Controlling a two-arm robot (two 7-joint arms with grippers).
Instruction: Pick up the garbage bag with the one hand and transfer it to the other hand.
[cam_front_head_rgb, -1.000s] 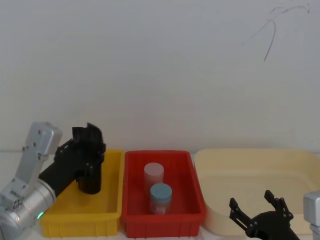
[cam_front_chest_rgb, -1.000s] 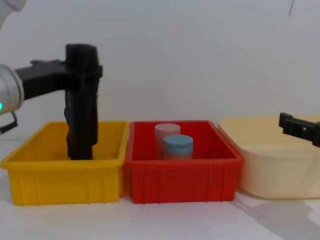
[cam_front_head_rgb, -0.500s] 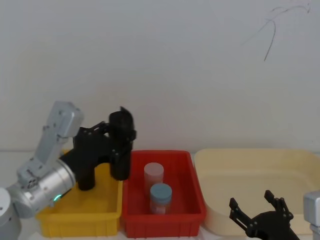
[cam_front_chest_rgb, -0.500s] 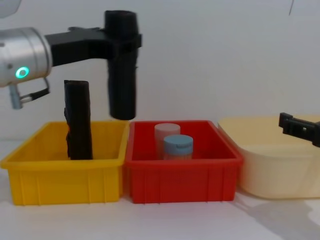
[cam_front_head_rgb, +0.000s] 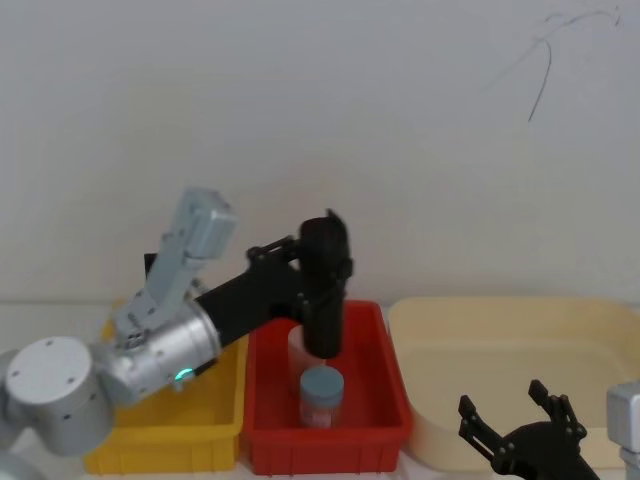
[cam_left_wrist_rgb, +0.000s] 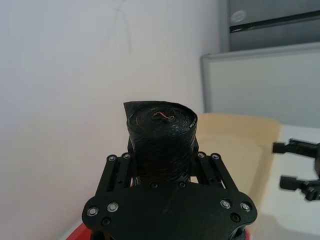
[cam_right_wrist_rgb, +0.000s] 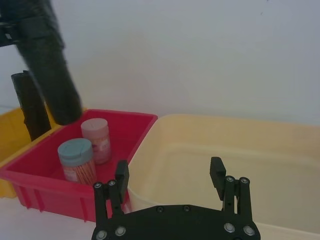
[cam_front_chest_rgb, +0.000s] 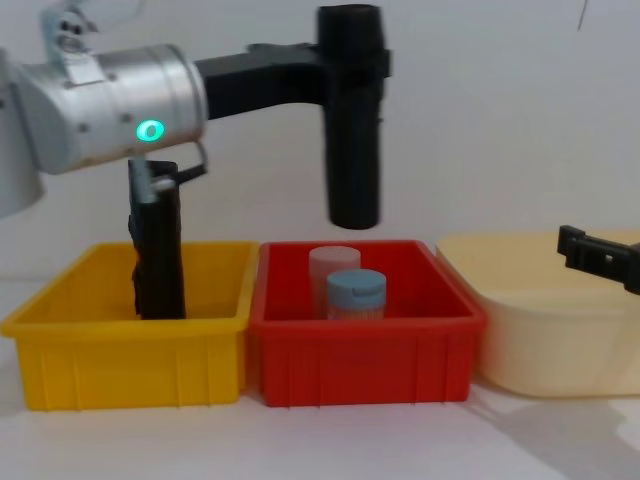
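- The right gripper (cam_front_head_rgb: 508, 425) sits low at the robot's near right, in front of the cream tub (cam_front_head_rgb: 520, 335); its fingers (cam_right_wrist_rgb: 216, 172) are spread apart with nothing between them.
- Three containers stand in a row on the table: yellow bin (cam_front_chest_rgb: 130, 360) on the left, red bin (cam_front_chest_rgb: 365, 350) in the middle, tub on the right.
- In the red bin a blue-lidded jar (cam_front_chest_rgb: 356, 293) stands upright in front of a pink jar (cam_front_chest_rgb: 333, 262), the two close together.
- The left gripper (cam_front_chest_rgb: 350, 62) reaches over from the left, its arm's ring light green, and is clamped on the upper part of the bag (cam_front_chest_rgb: 354, 150).
- The bag hangs upright in the air over the red bin, its lower end above the pink jar and clear of it.
- A slim roll (cam_front_chest_rgb: 157, 250) stands upright in the yellow bin, well apart from the bag.
- A plain pale wall (cam_front_head_rgb: 400, 130) lies behind.
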